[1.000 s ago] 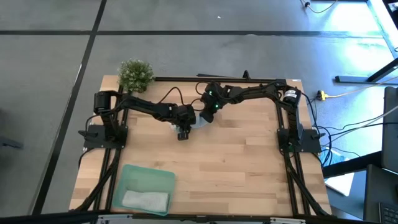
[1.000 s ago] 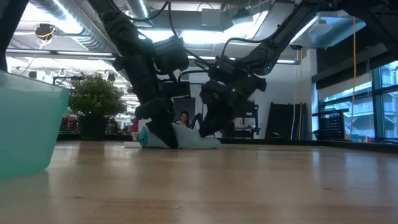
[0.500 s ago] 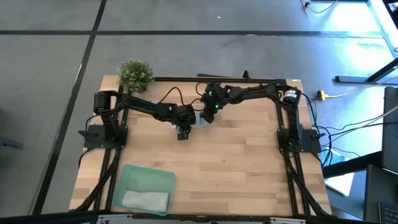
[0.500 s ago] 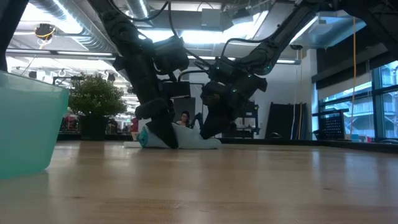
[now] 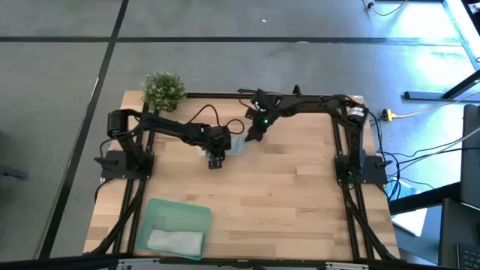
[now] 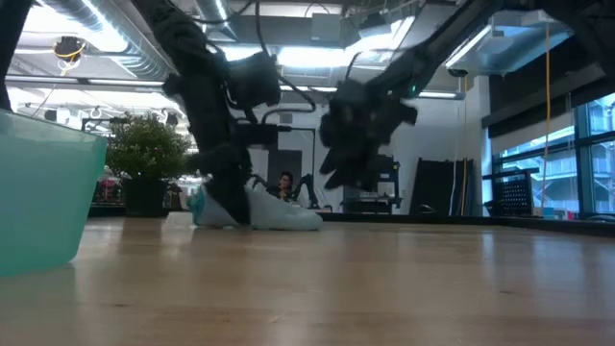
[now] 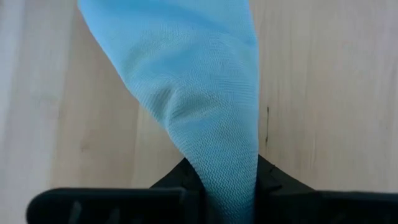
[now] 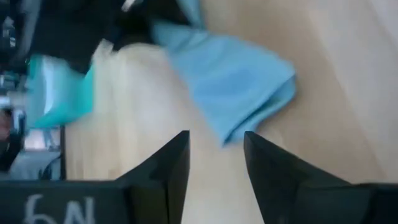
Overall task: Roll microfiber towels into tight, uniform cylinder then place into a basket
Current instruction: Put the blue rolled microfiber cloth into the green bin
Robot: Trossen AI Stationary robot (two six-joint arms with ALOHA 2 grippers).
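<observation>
- My left gripper (image 5: 215,160) is down at the wooden table (image 5: 285,202), and its fingers are clamped on one end of the soft light blue microfiber towel (image 7: 186,81). I pinch the cloth between them so that it cannot slip while I handle it.
- From this grip the light blue towel runs forward in a gathered heap on the wood. It is not a tight cylinder yet; it looks bunched and loose, so I judge that the rolling is not finished.
- My right gripper (image 8: 214,158) hangs just above the table, beside the far end of the same towel and not touching it. Its fingers stand apart with nothing between them, so only my left gripper controls the cloth.
- The shallow translucent mint-green plastic basket (image 5: 196,214) stands well apart from both grippers, at the near edge of the table on my left side. It is placed there to receive the rolls.
- The pale grey microfiber towel (image 5: 176,241) already lies inside this basket, so I think one towel is done and the blue one remains.
</observation>
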